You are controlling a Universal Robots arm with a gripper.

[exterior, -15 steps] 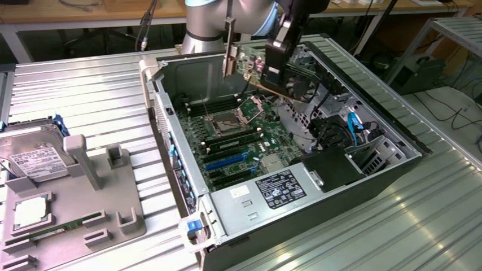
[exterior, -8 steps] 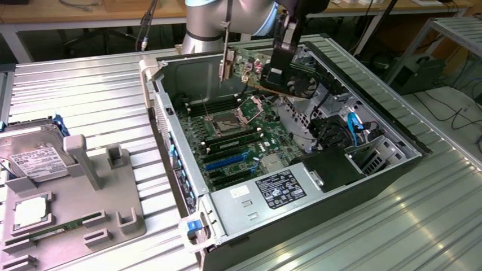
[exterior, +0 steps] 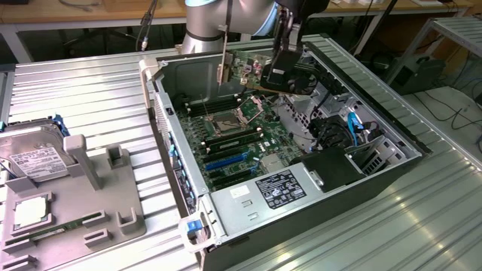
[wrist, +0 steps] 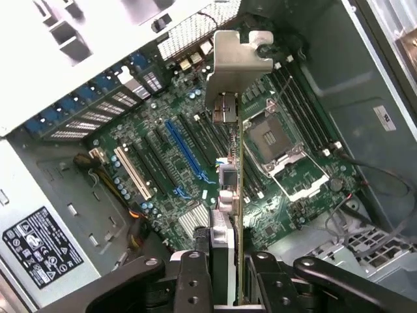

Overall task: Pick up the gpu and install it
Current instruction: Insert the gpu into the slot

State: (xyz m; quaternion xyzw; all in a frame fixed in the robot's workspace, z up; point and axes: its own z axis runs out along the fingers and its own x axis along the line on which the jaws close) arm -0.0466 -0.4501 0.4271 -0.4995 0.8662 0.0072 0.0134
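Graphics card held above the open computer case, not yet seated.

In the exterior view, upper centre of frame, the end effector [exterior: 276, 72] is clamped on the graphics card [exterior: 245, 65], which hangs clear above the motherboard [exterior: 241, 148] inside the computer case [exterior: 376, 107]. The card's metal bracket [exterior: 223, 70] faces the rear wall of the case. In the wrist view the end effector [wrist: 228, 282] grips the card [wrist: 229, 177] edge-on, with the bracket [wrist: 236, 57] at the far end, over the motherboard [wrist: 163, 171]. A hard drive [exterior: 34, 157] sits on the table [exterior: 90, 93] at the frame's left, well apart from the case.
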